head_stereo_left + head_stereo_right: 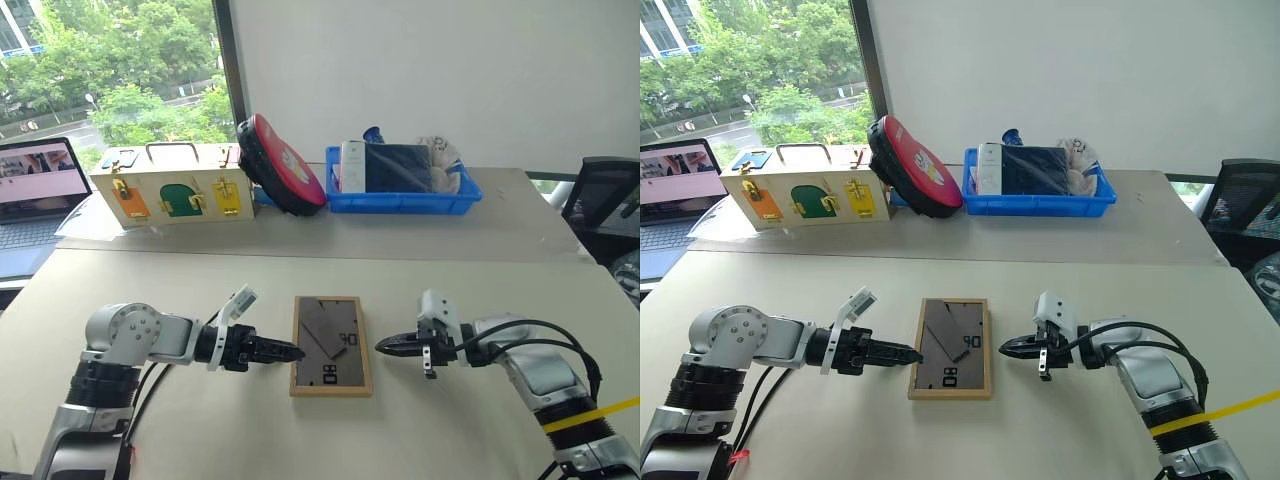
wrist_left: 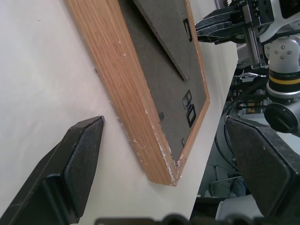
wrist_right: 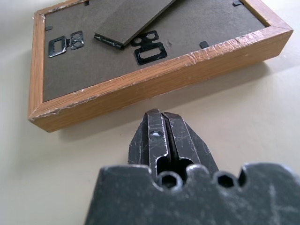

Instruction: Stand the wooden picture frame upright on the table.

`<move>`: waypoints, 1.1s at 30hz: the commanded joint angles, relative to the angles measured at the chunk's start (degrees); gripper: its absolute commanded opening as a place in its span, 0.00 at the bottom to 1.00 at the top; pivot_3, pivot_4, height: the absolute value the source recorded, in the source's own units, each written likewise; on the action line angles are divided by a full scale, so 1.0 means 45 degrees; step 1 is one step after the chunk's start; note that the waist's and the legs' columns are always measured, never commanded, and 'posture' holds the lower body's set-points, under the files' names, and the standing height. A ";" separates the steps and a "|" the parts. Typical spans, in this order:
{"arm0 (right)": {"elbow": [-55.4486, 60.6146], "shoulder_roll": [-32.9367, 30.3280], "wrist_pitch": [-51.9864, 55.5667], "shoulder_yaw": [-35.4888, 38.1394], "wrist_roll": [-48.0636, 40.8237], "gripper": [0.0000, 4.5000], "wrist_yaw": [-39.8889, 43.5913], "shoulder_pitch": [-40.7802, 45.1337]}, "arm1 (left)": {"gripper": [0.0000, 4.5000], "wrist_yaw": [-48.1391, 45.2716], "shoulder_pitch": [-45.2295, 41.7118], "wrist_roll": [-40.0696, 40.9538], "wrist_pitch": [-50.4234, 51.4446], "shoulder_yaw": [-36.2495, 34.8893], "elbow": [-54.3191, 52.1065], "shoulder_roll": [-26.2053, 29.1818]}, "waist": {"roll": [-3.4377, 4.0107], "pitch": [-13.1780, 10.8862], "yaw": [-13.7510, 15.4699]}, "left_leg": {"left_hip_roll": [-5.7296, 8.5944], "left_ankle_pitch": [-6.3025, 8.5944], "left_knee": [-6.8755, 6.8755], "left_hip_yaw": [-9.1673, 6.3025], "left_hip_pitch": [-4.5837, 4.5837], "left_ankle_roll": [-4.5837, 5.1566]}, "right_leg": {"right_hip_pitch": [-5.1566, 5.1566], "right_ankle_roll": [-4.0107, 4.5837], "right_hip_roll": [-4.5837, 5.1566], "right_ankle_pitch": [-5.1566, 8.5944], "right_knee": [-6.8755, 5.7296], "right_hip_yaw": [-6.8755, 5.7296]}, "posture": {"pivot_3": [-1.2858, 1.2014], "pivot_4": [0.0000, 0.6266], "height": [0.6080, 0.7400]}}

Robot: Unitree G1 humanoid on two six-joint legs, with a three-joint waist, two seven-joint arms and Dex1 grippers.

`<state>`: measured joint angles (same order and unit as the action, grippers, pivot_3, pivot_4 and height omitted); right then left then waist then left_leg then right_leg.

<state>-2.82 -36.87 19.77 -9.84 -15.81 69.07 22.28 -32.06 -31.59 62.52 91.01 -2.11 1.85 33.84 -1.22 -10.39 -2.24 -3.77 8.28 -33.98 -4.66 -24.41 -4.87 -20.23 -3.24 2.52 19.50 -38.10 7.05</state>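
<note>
A: How is the step best carried out?

B: The wooden picture frame (image 1: 331, 345) is approached from both long sides. The left gripper (image 1: 290, 351), jaws spread wide and holding nothing, is brought round the frame's left edge. The right gripper (image 1: 386, 346), jaws pressed shut and empty, is kept just beside the right edge as a brace. The edge should be lifted slowly, so the stand can swing out.

A: How is the frame shown?

B: It is laid face down on the table (image 1: 200, 420), between the grippers. A light-wood border, chipped at the corners, surrounds a dark grey back panel; the stand is folded nearly flat.
</note>
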 commanded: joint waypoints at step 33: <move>0.1606 -0.0742 0.3526 0.2820 -0.3141 0.00 -0.0817 0.1588 | 0.24 0.2143 0.0661 0.3020 0.0332 -0.0986 -0.0450 -0.1112 | -0.0006 -0.0002 -0.0121 | 0.0010 -0.0016 -0.0049 -0.0004 -0.0011 -0.0023 | 0.0001 -0.0025 0.0003 -0.0052 -0.0001 0.0011 | 0.52 0.24 0.96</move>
<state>0.94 -39.80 29.22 -1.07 -23.66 65.88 26.84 -19.56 -28.06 74.62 91.99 -7.28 0.93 27.99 -1.25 -10.40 -2.79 -3.73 8.21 -34.19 -4.68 -24.46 -4.97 -20.23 -3.35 2.54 19.27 -38.10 7.09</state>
